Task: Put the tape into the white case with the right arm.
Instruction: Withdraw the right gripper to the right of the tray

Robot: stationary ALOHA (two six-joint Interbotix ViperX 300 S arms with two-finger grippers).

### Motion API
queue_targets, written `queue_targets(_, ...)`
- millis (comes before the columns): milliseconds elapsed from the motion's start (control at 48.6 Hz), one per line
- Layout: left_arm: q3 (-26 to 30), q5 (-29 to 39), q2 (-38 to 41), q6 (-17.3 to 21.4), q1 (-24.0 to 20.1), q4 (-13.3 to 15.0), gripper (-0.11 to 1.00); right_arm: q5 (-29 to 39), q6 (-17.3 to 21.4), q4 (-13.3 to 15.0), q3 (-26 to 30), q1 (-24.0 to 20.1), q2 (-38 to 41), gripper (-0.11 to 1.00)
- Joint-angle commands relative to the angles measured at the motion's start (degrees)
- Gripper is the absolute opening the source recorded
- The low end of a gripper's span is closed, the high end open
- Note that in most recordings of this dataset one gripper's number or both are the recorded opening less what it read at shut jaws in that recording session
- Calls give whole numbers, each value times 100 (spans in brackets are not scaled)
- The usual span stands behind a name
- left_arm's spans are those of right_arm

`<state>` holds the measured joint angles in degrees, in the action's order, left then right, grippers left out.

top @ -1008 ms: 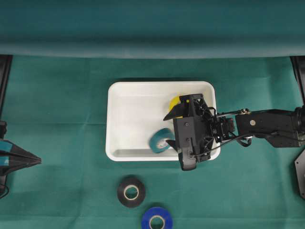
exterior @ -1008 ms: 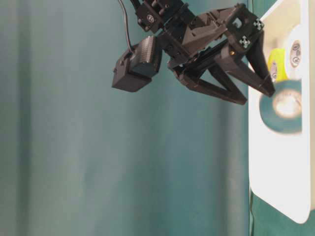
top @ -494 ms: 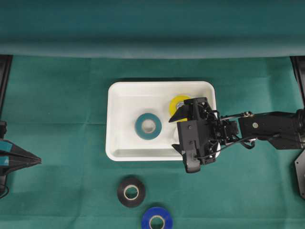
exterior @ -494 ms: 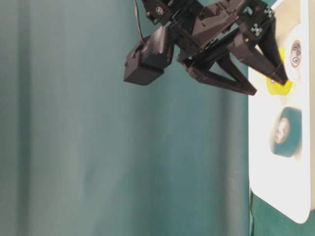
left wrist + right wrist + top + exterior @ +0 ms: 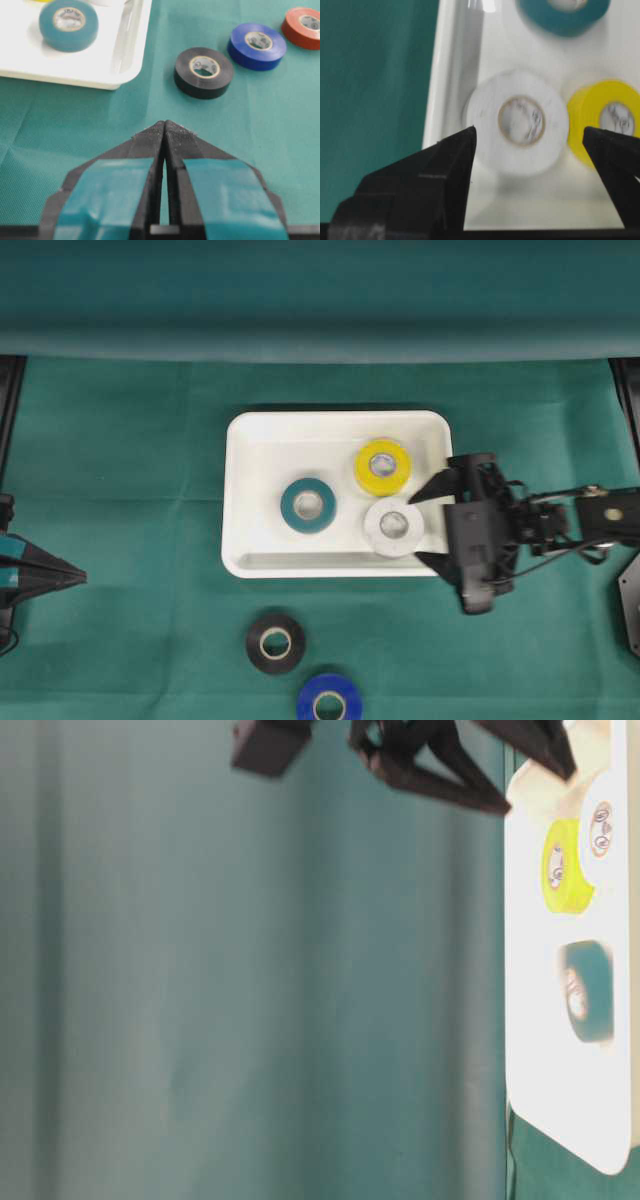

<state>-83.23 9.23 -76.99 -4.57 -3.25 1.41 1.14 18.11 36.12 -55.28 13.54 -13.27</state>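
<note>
Overhead view: the white case (image 5: 250, 440) sits mid-counter on a green cloth (image 5: 120, 470), and it now holds three tape rolls. A sec ago the teal tape roll (image 5: 308, 505) was tipped on edge right at the right claw (image 5: 428, 524), near the case's front wall; half a sec ago it had dropped flat inside, and it now lies flat left of centre, well clear of the claw. The right claw has pulled back out over the case's right rim twd the counter's right side, jaws spread wide w/ nothing btwn them. Judging from that, this roll's placement looks done and the arm is prob retreating or heading for another roll. The yellow tape roll (image 5: 383, 466) and white tape roll (image 5: 394, 525) lie flat by the case's right end, touching or nearly so; the white one is nearest the claw tips. Teal roll: round, so no real long axis; its core hole points straight up, flat face on the case floor. The case's long axis runs left-right in the overhead view. Outside the case, in front of it, a black tape roll (image 5: 275, 642) and a blue tape roll (image 5: 329, 704) lie flat on the cloth; the left wrist view adds an orange-red tape roll (image 5: 306, 26) beyond the blue. Left claw (image 5: 164, 131) is parked at the counter's left edge, its teal-banded fingers pressed together, holding nothing.
</note>
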Motion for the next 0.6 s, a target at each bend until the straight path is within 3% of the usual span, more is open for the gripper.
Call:
queue_targets(0, 62, -44, 44, 0, -18, 9, 0, -79, 9, -9, -220, 9, -352, 67)
queue_targets(288, 62, -44, 44, 9, -18, 9, 0, -149, 132, -18, -835, 9, -809, 66)
queue_targets(576, 62, -44, 44, 9, -18, 9, 0, -167, 360, -18, -923, -62, -1037, 66)
